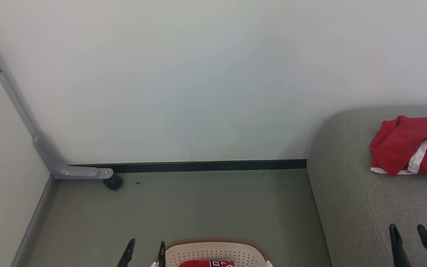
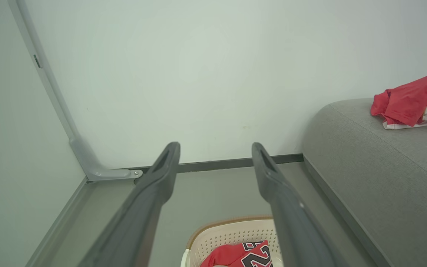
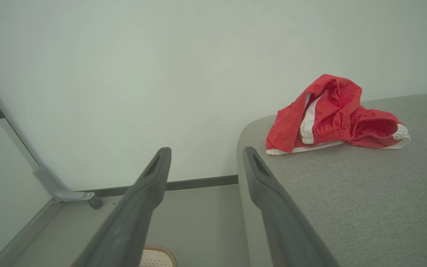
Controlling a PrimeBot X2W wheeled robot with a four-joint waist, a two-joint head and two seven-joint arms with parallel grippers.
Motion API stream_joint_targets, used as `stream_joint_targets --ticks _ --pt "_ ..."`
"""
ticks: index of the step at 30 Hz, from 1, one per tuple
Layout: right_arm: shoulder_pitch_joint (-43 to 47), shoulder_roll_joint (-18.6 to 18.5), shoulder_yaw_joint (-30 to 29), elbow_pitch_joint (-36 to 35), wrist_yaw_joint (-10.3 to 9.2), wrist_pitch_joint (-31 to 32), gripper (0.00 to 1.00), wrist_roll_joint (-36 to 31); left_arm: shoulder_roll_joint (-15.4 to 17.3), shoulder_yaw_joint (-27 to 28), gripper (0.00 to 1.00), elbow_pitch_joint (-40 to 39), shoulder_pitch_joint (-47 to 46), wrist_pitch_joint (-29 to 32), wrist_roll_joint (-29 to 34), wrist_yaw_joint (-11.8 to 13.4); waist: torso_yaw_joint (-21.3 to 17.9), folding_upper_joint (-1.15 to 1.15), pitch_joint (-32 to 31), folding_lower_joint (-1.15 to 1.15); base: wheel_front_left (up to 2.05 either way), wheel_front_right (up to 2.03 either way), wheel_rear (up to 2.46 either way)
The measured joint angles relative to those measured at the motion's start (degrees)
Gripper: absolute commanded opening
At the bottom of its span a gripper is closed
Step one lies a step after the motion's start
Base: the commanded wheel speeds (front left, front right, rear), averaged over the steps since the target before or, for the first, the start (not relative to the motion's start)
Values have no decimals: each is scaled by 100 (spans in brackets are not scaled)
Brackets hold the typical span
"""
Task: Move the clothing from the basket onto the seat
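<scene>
One red garment (image 1: pixel 410 144) lies on the seat (image 1: pixel 350 207), beyond the right fingers (image 1: pixel 397 243).

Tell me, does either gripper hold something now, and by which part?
Nothing is held. The left gripper and right gripper are open and empty. Red shorts lie on the seat; a red jersey is in the basket.

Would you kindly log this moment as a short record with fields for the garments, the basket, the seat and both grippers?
on seat: red garment with white trim, crumpled, lying on the grey seat
in basket: red lettered garment, partly visible inside the basket
basket place: on the floor, left of the seat
left gripper: open, empty, by the basket's left edge
right gripper: open, empty, over the seat
task state: one garment on the seat, at least one not yet moved
</scene>
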Motion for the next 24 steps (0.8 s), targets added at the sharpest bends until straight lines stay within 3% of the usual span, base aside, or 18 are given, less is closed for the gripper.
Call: stream_joint_targets --ticks 24 --pt "633 -34 -164 -392 -60 0 100 -509 1 113 100 -85 90 93 11 0 70 0 14 0 0 0 0"
